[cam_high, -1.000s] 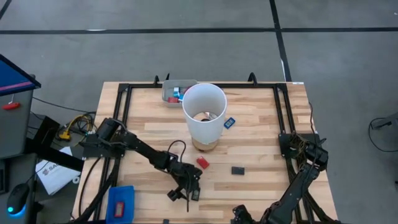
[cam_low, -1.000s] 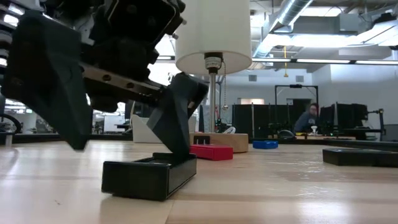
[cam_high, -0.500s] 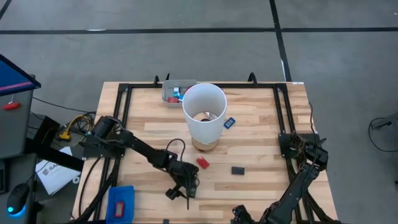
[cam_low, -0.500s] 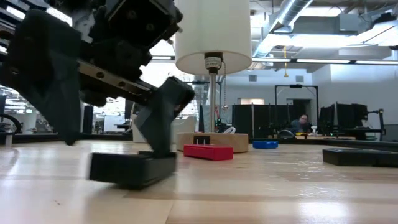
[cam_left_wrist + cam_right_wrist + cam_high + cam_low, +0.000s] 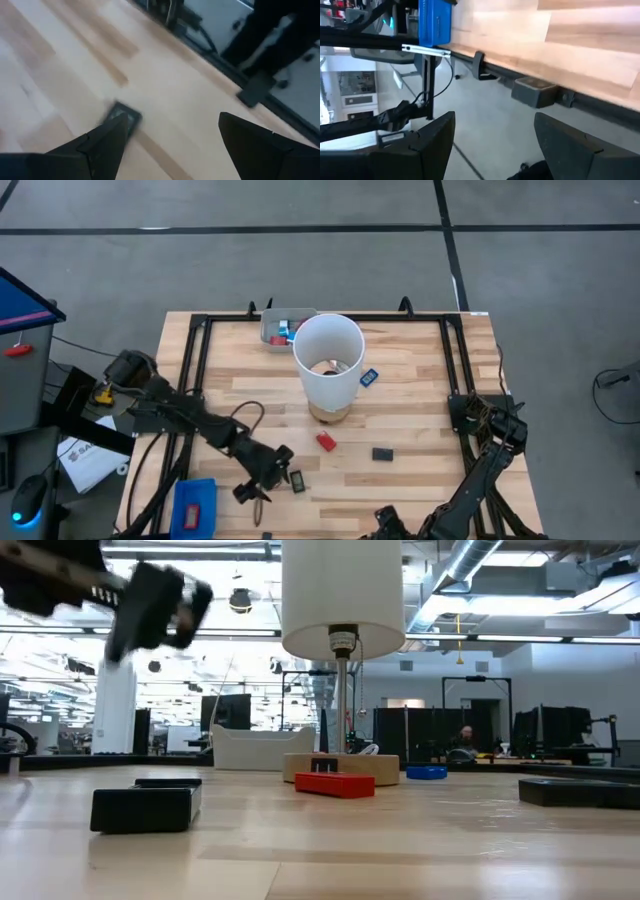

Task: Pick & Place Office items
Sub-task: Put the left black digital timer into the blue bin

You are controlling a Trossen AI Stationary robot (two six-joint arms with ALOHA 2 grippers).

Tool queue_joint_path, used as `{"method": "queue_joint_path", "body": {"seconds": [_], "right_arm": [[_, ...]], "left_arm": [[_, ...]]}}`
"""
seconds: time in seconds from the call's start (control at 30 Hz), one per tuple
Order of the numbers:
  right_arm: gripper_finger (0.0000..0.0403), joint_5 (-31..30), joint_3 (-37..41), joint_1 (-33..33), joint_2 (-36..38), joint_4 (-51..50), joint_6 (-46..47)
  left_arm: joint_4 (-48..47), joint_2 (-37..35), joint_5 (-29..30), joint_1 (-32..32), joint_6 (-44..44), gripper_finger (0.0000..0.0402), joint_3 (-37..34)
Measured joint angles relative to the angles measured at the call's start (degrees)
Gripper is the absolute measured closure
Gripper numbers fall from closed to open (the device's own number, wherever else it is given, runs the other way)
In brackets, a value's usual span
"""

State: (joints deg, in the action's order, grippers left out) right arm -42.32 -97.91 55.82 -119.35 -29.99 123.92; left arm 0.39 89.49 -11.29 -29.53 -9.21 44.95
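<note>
My left gripper (image 5: 259, 481) hangs open above the table's near left part, just left of a small black piece (image 5: 297, 480) that lies flat on the wood. In the left wrist view the open gripper (image 5: 172, 137) looks down on that black piece (image 5: 122, 116). The low view shows the black piece (image 5: 145, 808) resting free, with one finger (image 5: 150, 605) lifted high above it. A red piece (image 5: 325, 441), a second black piece (image 5: 382, 453) and a light blue piece (image 5: 368, 377) also lie on the table. My right gripper (image 5: 492, 140) waits open off the near edge.
A tall white cylinder (image 5: 328, 365) stands on a wooden base mid-table. Behind it sits a grey tray (image 5: 270, 330) holding several small pieces. A blue tray (image 5: 195, 505) lies at the near left corner. Black rails (image 5: 200, 355) frame the table.
My left gripper had one finger on the black piece and slid it a little toward the table's left. It then rose clear and drew back toward the left edge. The piece now lies alone on the wood.
</note>
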Motion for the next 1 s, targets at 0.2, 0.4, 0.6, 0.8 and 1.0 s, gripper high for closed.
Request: {"method": "queue_joint_path", "body": {"seconds": [0.2,0.4,0.6,0.8,1.0], "right_arm": [[0.0139,-0.1,0.0,-0.5,0.0,-2.2,0.0],[0.0139,-0.1,0.0,-1.1,0.0,-1.6,0.0],[0.0139,0.0,0.0,-1.3,0.0,-1.0,0.0],[0.0139,0.1,0.0,-1.6,0.0,-0.8,0.2],[0.0139,0.2,0.0,-1.8,0.0,-0.9,0.2]], "left_arm": [[5.8,1.8,5.7,0.1,-8.6,0.0096,-1.1],[8.2,8.5,3.8,2.8,-11.2,0.0096,-1.2],[11.6,12.0,3.4,3.6,-12.4,0.0096,-1.2],[13.0,12.9,2.9,4.3,-11.8,0.0096,-1.1],[12.4,15.0,-1.0,5.6,-8.1,0.0096,-1.1]]}}
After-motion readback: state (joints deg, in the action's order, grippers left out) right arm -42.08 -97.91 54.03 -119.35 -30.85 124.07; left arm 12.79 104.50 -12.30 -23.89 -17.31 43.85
